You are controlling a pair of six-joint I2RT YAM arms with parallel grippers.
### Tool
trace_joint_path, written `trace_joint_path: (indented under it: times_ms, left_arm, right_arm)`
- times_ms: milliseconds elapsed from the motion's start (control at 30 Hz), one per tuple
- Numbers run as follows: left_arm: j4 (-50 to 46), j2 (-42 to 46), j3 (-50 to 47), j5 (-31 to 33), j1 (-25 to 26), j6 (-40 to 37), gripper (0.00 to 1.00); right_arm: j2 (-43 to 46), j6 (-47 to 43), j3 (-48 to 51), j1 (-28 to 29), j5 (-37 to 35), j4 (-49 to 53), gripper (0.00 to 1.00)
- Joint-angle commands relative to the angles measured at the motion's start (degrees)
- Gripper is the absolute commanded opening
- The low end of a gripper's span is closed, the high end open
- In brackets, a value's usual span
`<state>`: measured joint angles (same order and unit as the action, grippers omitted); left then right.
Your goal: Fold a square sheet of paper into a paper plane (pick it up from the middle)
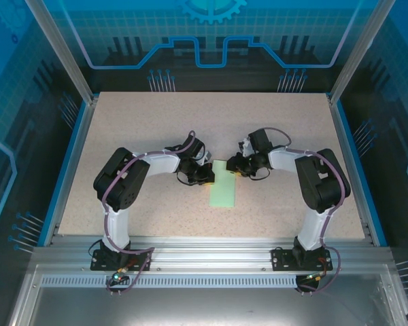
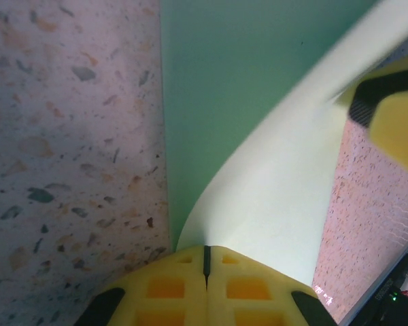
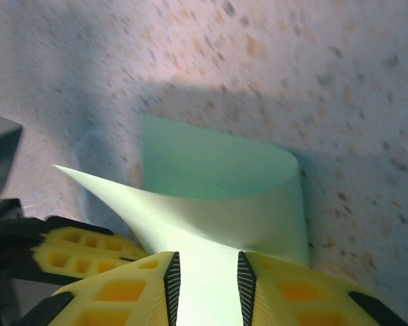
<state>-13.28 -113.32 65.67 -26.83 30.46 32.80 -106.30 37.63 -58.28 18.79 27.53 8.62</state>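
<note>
Sheet of paper [image 1: 222, 191] lies at the middle of the table [image 1: 122, 136], long axis running near edge to far edge, far end curled up. Left gripper [image 2: 205, 261] is clamped on that flap. Right gripper [image 3: 207, 278] straddles it, fingers apart.

The square sheet of paper [image 1: 223, 193] is lying midway across the table [image 1: 156, 132].
The left gripper [image 1: 207, 176] is sitting at its far-left edge and the right gripper [image 1: 234, 168] at its far-right edge, facing each other across it.
</note>
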Motion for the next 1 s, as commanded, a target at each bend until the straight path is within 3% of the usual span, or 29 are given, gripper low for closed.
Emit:
trace_joint_path:
  times_ms: [0, 300, 600, 967]
  left_arm:
    - [-4.25, -2.52, -0.02, 0.71, 0.70, -1.42, 0.00]
    - [-4.24, -2.42, -0.05, 0.63, 0.79, -1.42, 0.00]
    - [-4.48, -2.05, -0.38, 0.73, 0.74, -1.49, 0.00]
    - [-4.21, -1.91, -0.36, 0.64, 0.74, -1.40, 0.00]
  right_arm:
    - [-0.22, -1.00, -3.12, -1.57, 1.02, 1.27, 0.33]
    - [-7.42, -0.54, -3.46, -2.00, -1.49, 1.33, 0.32]
    - [-3.36, -0.96, -8.05, -2.22, -0.56, 4.01, 0.32]
    - [-8.72, -1.15, -9.87, -2.41, -1.75, 5.28, 0.32]
